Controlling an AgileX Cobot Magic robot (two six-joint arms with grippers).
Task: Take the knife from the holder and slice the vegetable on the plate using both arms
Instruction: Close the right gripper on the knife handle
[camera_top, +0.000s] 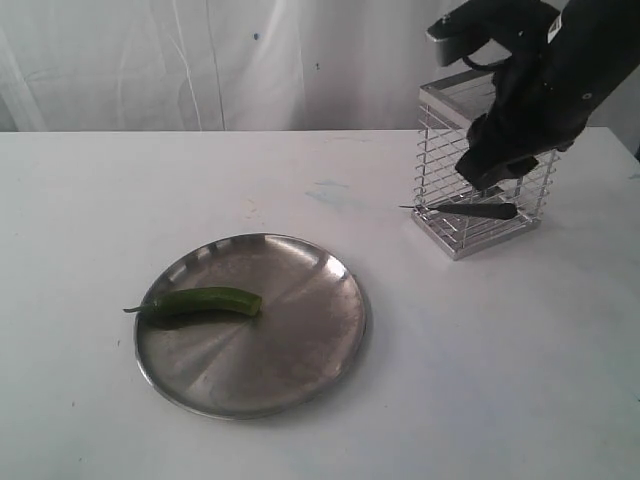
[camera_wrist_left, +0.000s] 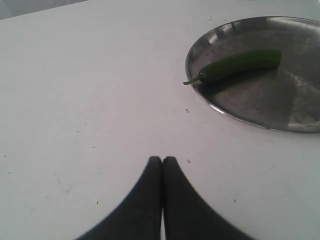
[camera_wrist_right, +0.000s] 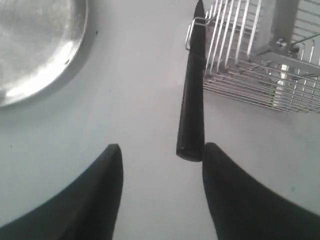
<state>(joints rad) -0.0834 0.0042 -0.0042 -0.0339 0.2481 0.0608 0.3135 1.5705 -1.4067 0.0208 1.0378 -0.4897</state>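
Note:
The knife (camera_top: 470, 210) lies crosswise low at the front of the wire holder (camera_top: 440, 150), its thin tip poking out past the holder's left side. In the right wrist view the knife's black handle (camera_wrist_right: 192, 115) reaches from the holder's corner (camera_wrist_right: 240, 60) toward my right gripper (camera_wrist_right: 162, 147). That gripper is open, and the handle's butt end sits just beside one fingertip (camera_wrist_right: 212, 150), not clamped. The green vegetable (camera_top: 205, 301) (camera_wrist_left: 235, 64) lies on the left part of the steel plate (camera_top: 300, 370) (camera_wrist_left: 260, 112). My left gripper (camera_wrist_left: 162, 159) is shut and empty, over bare table short of the plate.
The right arm (camera_top: 540, 90) hangs over the holder and hides its upper right side. A white curtain backs the white table (camera_top: 500, 380). The plate's rim (camera_wrist_right: 75, 55) shows to one side in the right wrist view.

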